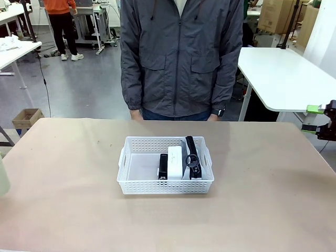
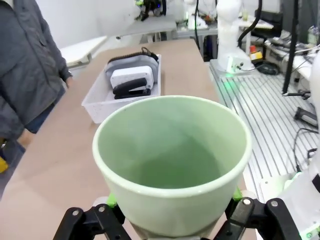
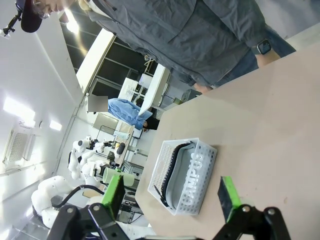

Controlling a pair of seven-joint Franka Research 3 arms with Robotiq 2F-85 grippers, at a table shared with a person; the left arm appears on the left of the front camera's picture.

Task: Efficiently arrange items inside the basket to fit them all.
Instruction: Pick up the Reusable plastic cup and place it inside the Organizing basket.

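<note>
Fingers, left wrist view: left fingers (image 2: 172, 220) clasp the pale green cup (image 2: 172, 160) around its middle, one green pad at each side, mouth facing the camera.
Basket, left wrist view: white basket (image 2: 100, 102) lies beyond the cup at 11 o'clock on the worktop (image 2: 60, 155); its near half is bare.
Contents, left wrist view: one grey pouch (image 2: 131, 62), one white box (image 2: 131, 77) and one black stapler (image 2: 131, 90), packed side by side at the far end.
Fingers, right wrist view: right fingers (image 3: 171, 197) spread wide, nothing between the green pads.
Basket, right wrist view: basket (image 3: 200, 172) ahead with open worktop (image 3: 270, 120) all around; the pouch (image 3: 187, 175) shows through its wall.
Person, right wrist view: one person in a grey jacket (image 3: 200, 30) at the far edge.
Front view, basket: basket (image 1: 166, 186) mid-worktop (image 1: 68, 199), well clear of every edge.
Front view, contents: stapler (image 1: 163, 166), box (image 1: 175, 161) and pouch (image 1: 192, 157) fill the 3 o'clock half; the 9 o'clock half is free.
Front view, edges: cup (image 1: 3, 181) just shows at 9 o'clock; right fingers (image 1: 321, 119) at 3 o'clock, off the worktop edge.
</note>
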